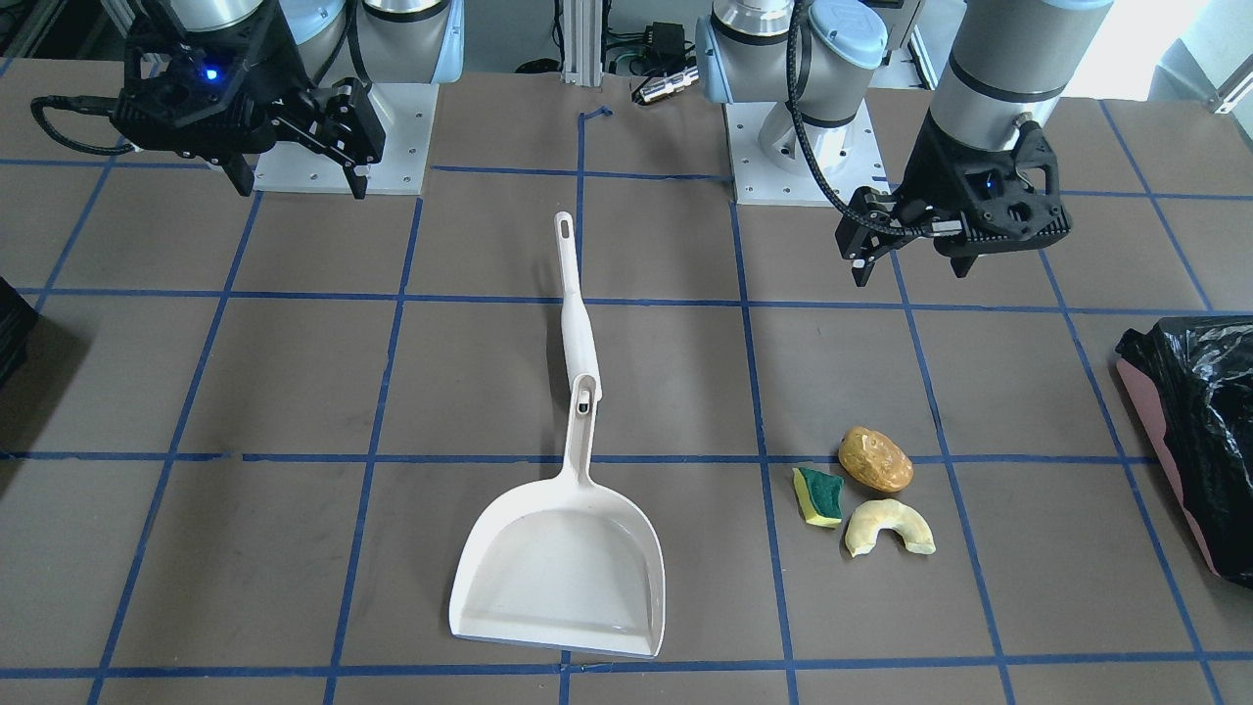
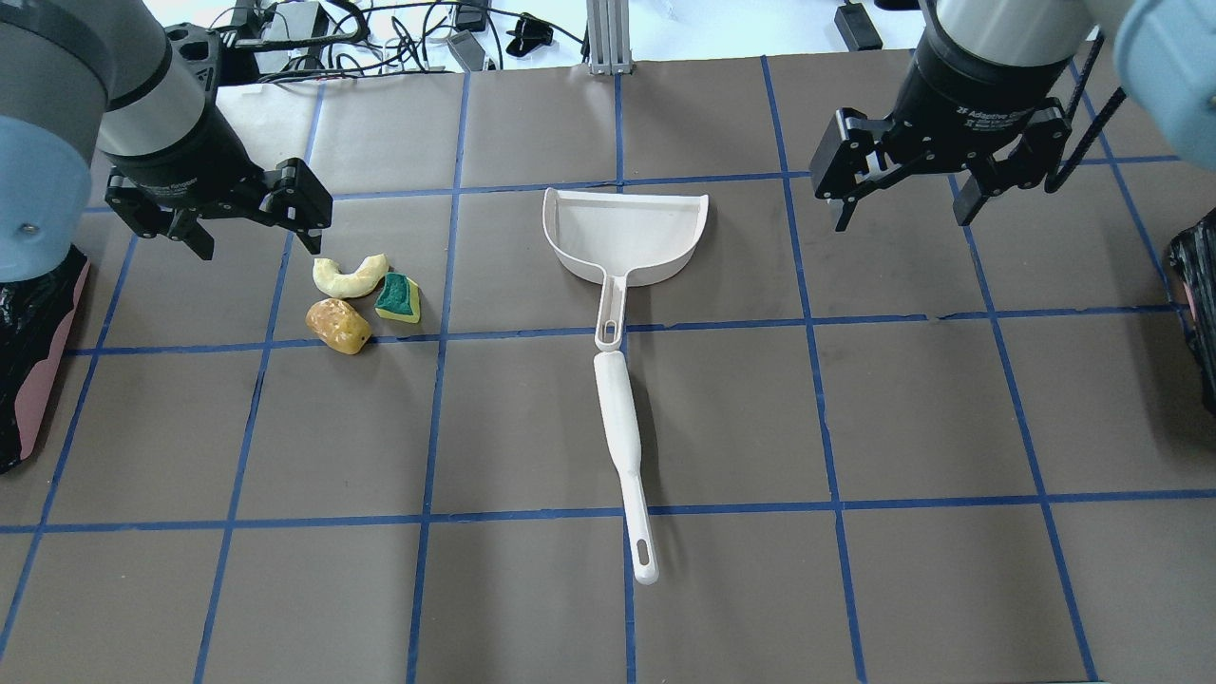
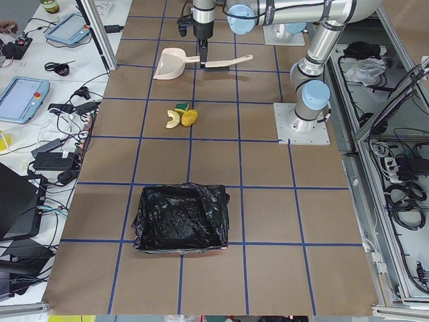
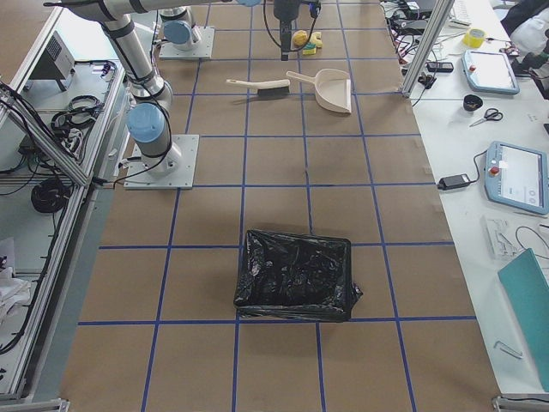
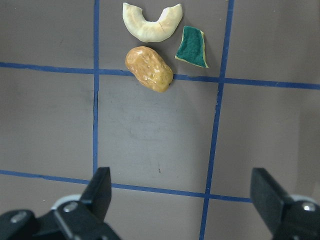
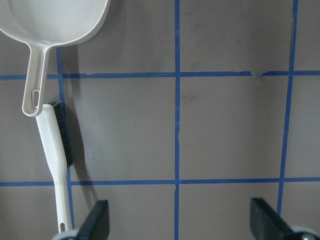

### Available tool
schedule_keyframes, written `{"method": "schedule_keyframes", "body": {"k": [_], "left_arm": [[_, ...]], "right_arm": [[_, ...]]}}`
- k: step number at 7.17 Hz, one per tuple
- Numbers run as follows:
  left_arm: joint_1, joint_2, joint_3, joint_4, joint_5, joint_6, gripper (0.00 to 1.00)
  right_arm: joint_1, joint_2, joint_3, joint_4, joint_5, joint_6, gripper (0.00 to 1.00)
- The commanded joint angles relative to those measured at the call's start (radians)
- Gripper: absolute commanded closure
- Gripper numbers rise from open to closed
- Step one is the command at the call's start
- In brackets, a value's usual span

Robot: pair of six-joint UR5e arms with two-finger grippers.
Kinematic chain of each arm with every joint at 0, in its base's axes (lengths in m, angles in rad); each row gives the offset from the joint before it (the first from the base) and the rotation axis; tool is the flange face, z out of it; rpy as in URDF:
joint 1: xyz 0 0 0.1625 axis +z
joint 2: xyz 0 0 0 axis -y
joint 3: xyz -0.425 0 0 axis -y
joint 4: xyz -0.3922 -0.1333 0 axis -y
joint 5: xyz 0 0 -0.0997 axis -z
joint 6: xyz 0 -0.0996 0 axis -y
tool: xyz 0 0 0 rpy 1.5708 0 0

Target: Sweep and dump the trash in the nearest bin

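The trash lies together on the brown table: a yellow-and-green sponge [image 1: 818, 495] [image 2: 398, 297] [image 5: 192, 46], a golden-brown potato-like lump [image 1: 874, 458] [image 2: 337, 326] [image 5: 149, 68] and a pale yellow crescent [image 1: 888, 526] [image 2: 350, 275] [image 5: 152, 26]. My left gripper [image 1: 912, 272] [image 2: 255, 242] [image 5: 182, 195] is open and empty, hovering just short of the trash. The bin [image 1: 1194, 431] [image 2: 28, 370] [image 3: 179, 218], pink-sided with a black bag, stands at the table's left end. My right gripper [image 1: 301, 188] [image 2: 904, 220] [image 6: 180, 220] is open and empty, above the table to the right of the dustpan.
A white dustpan [image 1: 558, 578] [image 2: 622, 233] [image 6: 55, 20] lies mid-table, with a white brush [image 1: 578, 333] [image 2: 622, 437] [image 6: 55, 150] end to end with its handle. A second black-bagged bin [image 2: 1197, 313] [image 4: 296, 275] stands at the table's right end.
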Motion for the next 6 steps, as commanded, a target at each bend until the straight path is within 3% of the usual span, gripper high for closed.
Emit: {"method": "schedule_keyframes", "body": {"k": [1,4,6], "left_arm": [[0.005,-0.047,0.018,0.024,-0.005,0.035,0.00],[0.001,-0.211,0.174,0.050,-0.053,0.035,0.00],[-0.060,-0.311,0.287,0.032,-0.054,0.018,0.00]], "right_arm": [[0.000,0.003,0.001,0.000,0.000,-0.007,0.00],[0.002,0.001,0.012,0.001,0.003,-0.012,0.00],[0.134,0.007,0.110,-0.084,0.034,0.014,0.00]]}}
